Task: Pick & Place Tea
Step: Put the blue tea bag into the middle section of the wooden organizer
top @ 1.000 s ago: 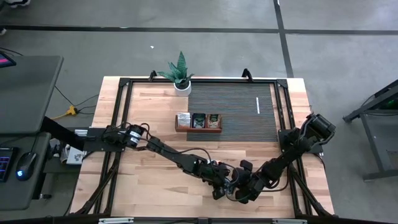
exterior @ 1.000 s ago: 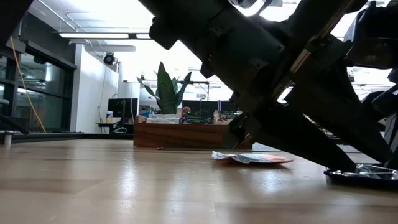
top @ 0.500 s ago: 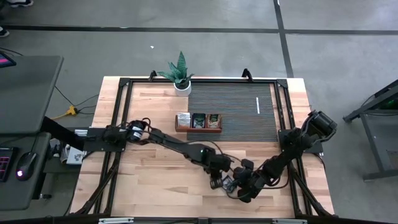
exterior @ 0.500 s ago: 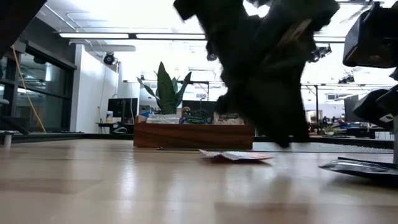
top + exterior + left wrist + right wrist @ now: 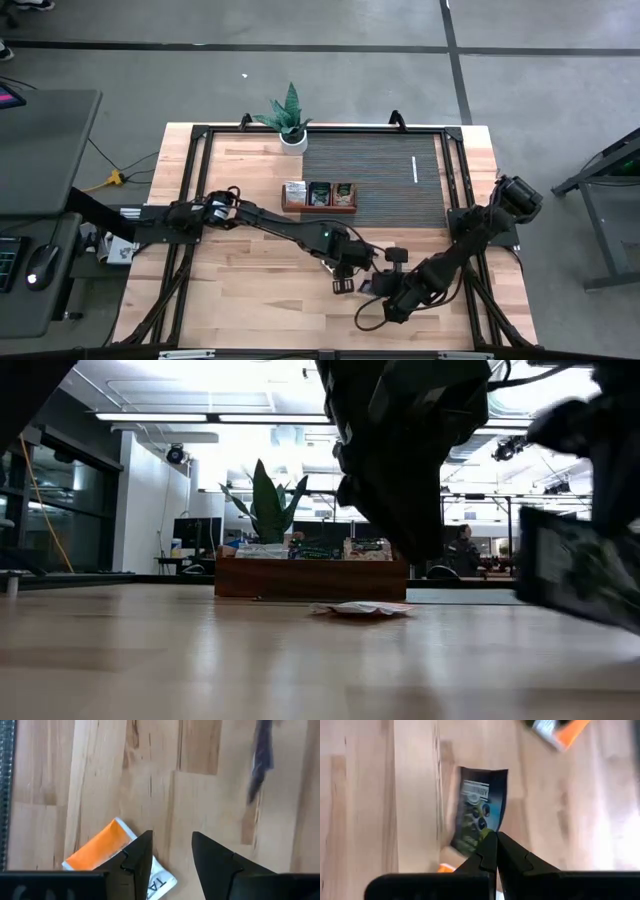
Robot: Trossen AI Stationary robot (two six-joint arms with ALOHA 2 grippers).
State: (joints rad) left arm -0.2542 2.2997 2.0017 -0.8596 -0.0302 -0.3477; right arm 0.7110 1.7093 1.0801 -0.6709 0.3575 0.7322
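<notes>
Left arm: extended from the table's left edge toward the centre-front.
Left gripper: fingers parted, nothing between them.
Right arm: reaches in from the right edge.
Right gripper: fingers pressed together.

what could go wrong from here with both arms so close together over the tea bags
1. The right gripper seems to pinch the dark sachet only by one edge, so it could slip or swing loose on the way to the tray.
2. The open left gripper hangs beside the white-and-orange sachet, not centred on it; closing there may just push it.
3. The two arms work near each other and could bump.
</notes>
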